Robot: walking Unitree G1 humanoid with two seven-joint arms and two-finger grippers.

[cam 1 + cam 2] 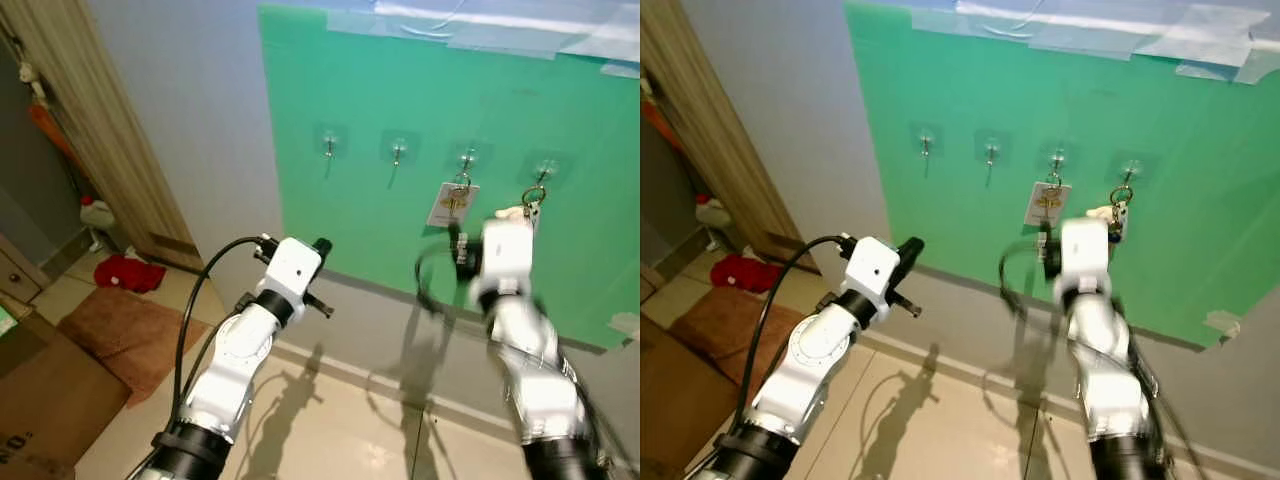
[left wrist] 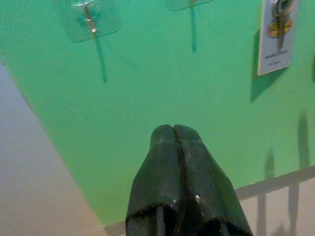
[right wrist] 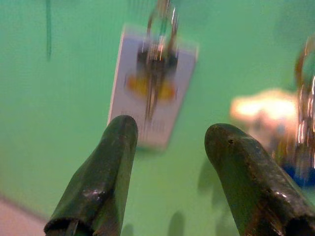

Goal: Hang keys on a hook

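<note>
Green board (image 1: 400, 240) on the wall in front of me, four clear stick-on hooks in a row across its upper part, and that row is my landmark for everything here. Counting from the left end of the row: first hook (image 1: 329, 146) bare, second hook (image 1: 397, 152) bare, third hook (image 1: 466, 158) carrying a key ring with a white tag (image 1: 452, 203) hanging straight below it, fourth hook (image 1: 544, 170) carrying a second bunch of keys (image 1: 532, 200) with a pale charm beside it. My right tool (image 3: 170, 167) is up just below the third and fourth hooks, its two black fingers spread apart with nothing between them, the tagged keys dangling beyond the tips, blurred in the wrist view. So I judge the hanging is done: the keys hang from the hook on their own, and I'm not gripping them. My left tool (image 2: 175, 147) sits below the first two hooks, fingers pressed together, empty, pointed at the board. What's left, as I read it, is only backing my right arm away without brushing the tag or the neighbouring bunch, since both hang close to my fingertips. Whether the ring is fully seated on the hook's bend I can't tell from here; it's too small.
</note>
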